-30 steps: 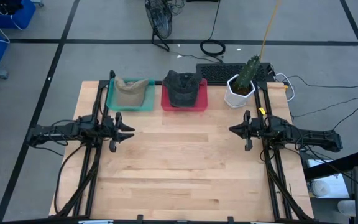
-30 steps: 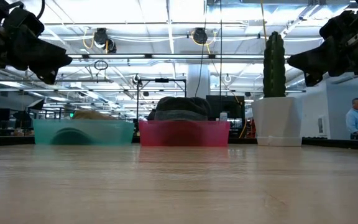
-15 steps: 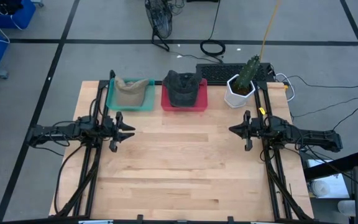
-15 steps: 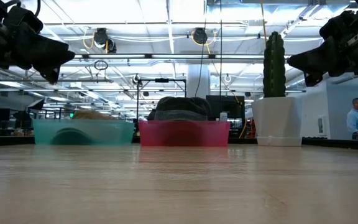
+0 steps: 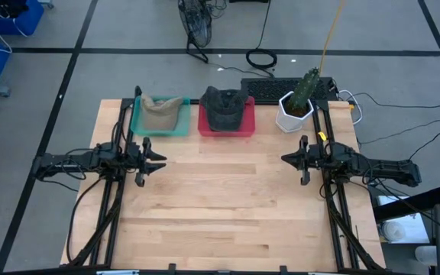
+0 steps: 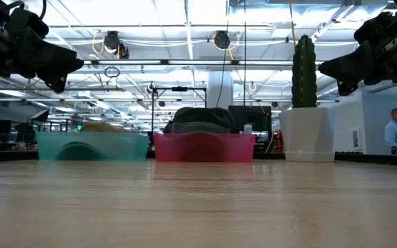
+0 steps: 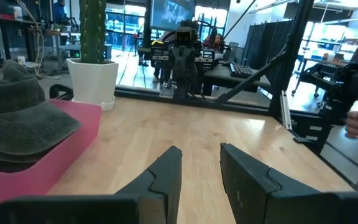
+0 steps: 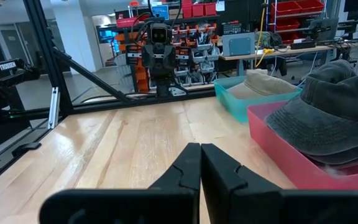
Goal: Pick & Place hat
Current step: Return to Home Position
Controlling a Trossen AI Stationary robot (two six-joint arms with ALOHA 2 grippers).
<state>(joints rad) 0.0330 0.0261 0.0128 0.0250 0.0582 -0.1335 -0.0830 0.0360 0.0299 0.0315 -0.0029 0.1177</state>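
Note:
A dark grey hat (image 5: 224, 108) lies crown up in a pink bin (image 5: 247, 126) at the table's far edge; it also shows in the left wrist view (image 7: 17, 121) and the right wrist view (image 8: 334, 118). A tan hat (image 5: 159, 112) lies in a teal bin (image 5: 136, 126) to its left. My left gripper (image 5: 161, 159) hovers open over the table's left side, with a gap between its fingers (image 7: 201, 155). My right gripper (image 5: 283, 159) hovers shut over the right side, its fingers together (image 8: 200, 149). Both point toward the table's middle, above the wood and short of the bins.
A cactus in a white pot (image 5: 296, 107) stands at the far right corner beside the pink bin. A keyboard (image 5: 281, 88) lies behind the bins. Bare wooden tabletop (image 5: 220, 206) spreads between and in front of the arms. A person (image 6: 395, 131) shows far off in the room.

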